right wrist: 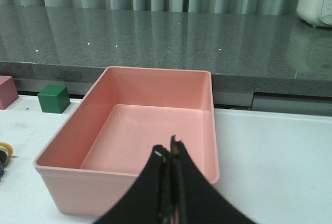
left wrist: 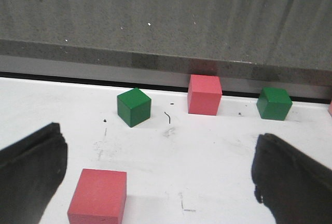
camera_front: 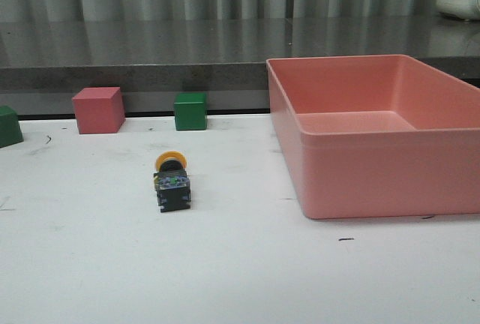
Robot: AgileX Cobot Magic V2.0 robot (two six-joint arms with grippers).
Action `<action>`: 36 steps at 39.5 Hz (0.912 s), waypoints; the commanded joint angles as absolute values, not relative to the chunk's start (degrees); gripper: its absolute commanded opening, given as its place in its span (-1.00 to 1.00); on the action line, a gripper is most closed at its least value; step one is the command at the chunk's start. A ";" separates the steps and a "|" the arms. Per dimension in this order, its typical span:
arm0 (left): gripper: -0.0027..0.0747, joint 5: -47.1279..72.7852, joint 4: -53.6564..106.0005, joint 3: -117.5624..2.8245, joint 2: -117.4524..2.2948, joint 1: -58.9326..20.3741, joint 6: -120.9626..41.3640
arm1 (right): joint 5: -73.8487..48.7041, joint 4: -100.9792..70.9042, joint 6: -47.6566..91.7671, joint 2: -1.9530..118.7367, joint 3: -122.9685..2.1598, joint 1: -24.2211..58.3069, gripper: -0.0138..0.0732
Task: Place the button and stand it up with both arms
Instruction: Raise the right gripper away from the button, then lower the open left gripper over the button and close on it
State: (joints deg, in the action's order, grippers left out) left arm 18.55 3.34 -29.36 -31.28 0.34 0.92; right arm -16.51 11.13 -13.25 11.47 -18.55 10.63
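The button (camera_front: 172,181) lies on its side on the white table, left of centre, with its yellow-orange cap pointing away from me and its black body with the bluish-green base toward me. A sliver of its cap shows at the edge of the right wrist view (right wrist: 4,149). My left gripper (left wrist: 155,182) is open and empty, its black fingers (left wrist: 31,169) wide apart above the table's left side; the button does not show in its view. My right gripper (right wrist: 169,151) is shut and empty, held up well short of the pink bin (right wrist: 124,180). Neither arm shows in the front view.
A large pink bin (camera_front: 375,181) stands on the right. A pink cube (camera_front: 98,109) and a green cube (camera_front: 190,111) sit at the back edge, another green cube (camera_front: 9,126) at far left. In the left wrist view a pink cube (left wrist: 98,195) lies between the open fingers, nearer one.
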 commanded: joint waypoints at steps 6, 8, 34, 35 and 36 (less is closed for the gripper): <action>0.86 15.99 4.12 -38.25 -43.66 -9.25 0.00 | -11.51 12.24 -12.64 12.06 -20.07 10.49 -0.85; 0.86 16.11 4.12 -39.71 -46.43 -11.99 0.00 | -11.51 12.24 -12.64 12.06 -20.07 10.49 -0.85; 0.86 55.79 12.43 -76.07 -91.17 -22.50 3.82 | -11.51 12.24 -12.64 12.06 -20.07 10.49 -0.85; 0.86 56.81 12.43 -77.66 -92.45 -22.50 4.46 | -11.51 12.24 -12.64 12.06 -20.07 10.49 -0.85; 0.86 57.81 12.43 -78.83 -94.16 -22.50 5.17 | -11.51 12.24 -12.64 12.06 -20.07 10.49 -0.85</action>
State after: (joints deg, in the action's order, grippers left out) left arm 55.56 11.13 -73.29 -91.97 -22.09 2.52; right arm -16.41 11.13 -13.25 11.47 -18.55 10.63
